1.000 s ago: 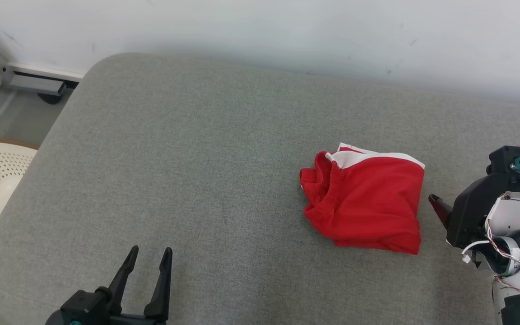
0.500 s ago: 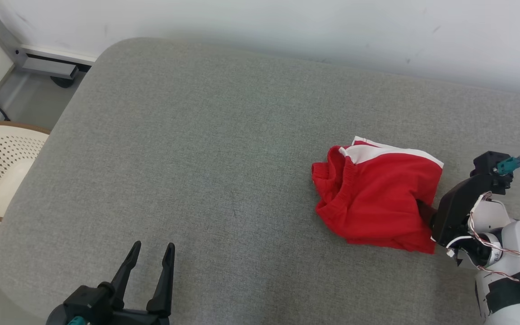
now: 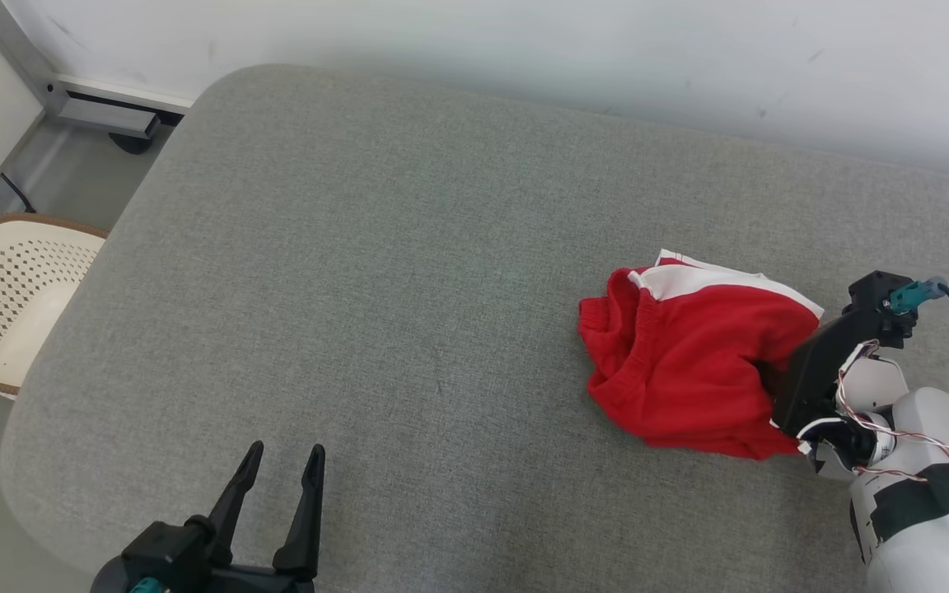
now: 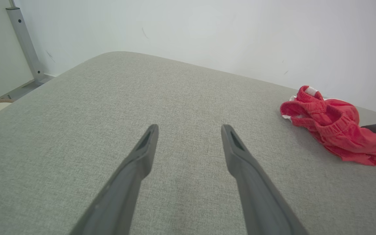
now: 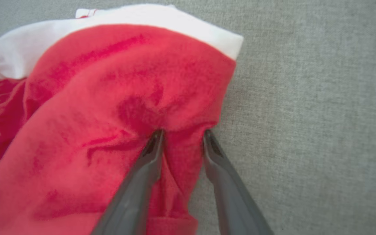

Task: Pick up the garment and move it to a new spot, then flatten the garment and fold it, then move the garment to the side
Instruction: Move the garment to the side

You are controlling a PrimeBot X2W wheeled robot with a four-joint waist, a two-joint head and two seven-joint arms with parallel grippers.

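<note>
The garment [image 3: 689, 371] is a crumpled pair of red shorts with a white stripe, lying at the right of the grey cushioned table [image 3: 359, 247]. My right gripper [image 3: 767, 377] comes in from the right, its fingertips buried in the garment's right edge. In the right wrist view the two fingers of my right gripper [image 5: 183, 133] are closing on a bunched fold of the garment [image 5: 109, 98], which puckers around them. My left gripper [image 3: 283, 455] hovers open near the table's front left, far from the cloth. Seen from the left wrist, the left gripper [image 4: 189, 127] holds nothing and the garment [image 4: 331, 124] lies far right.
A cream perforated basket [image 3: 5, 296] stands off the table's left edge. A grey metal post and base [image 3: 104, 115] sit on the floor at the back left. A white wall runs behind the table.
My right gripper has moved left into the garment's right edge and is closing on a fold, which now bulges up. The head camera has shifted a little. The left gripper has not moved.
</note>
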